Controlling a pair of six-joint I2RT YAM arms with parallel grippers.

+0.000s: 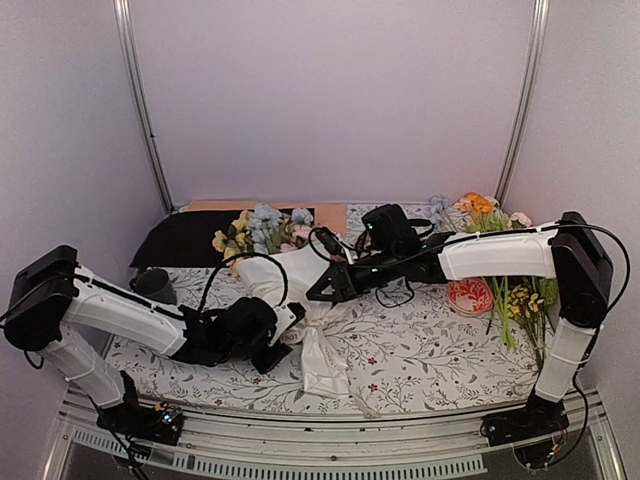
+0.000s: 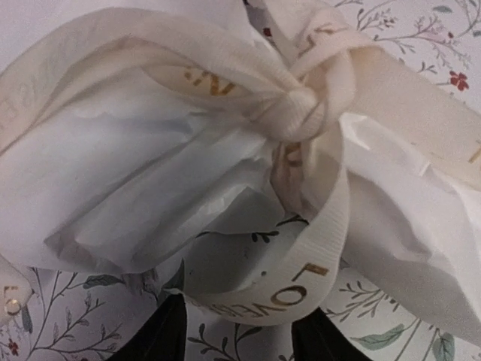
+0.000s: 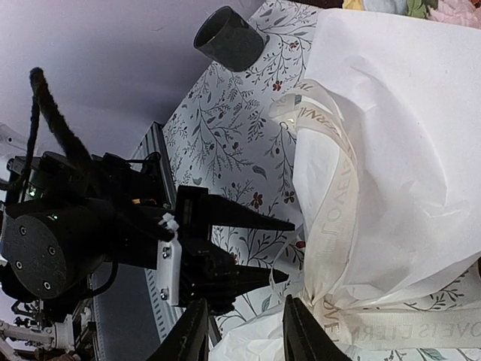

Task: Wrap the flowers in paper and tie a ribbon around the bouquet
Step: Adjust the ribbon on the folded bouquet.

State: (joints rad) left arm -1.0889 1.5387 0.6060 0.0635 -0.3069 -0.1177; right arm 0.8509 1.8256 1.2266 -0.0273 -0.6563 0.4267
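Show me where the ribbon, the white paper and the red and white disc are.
ribbon (image 2: 302,113), left wrist view, on the knot.
white paper (image 3: 406,113), right wrist view, on the smooth upper fold.
red-and-white disc (image 1: 469,296), top view, on its centre.

Pale lilac walls (image 1: 330,90) all round, softly and evenly lit. Slim metal posts (image 1: 141,100) climb the back corners. The counter (image 1: 420,350) wears a floral print, with a metal rail (image 1: 330,452) along its near edge.
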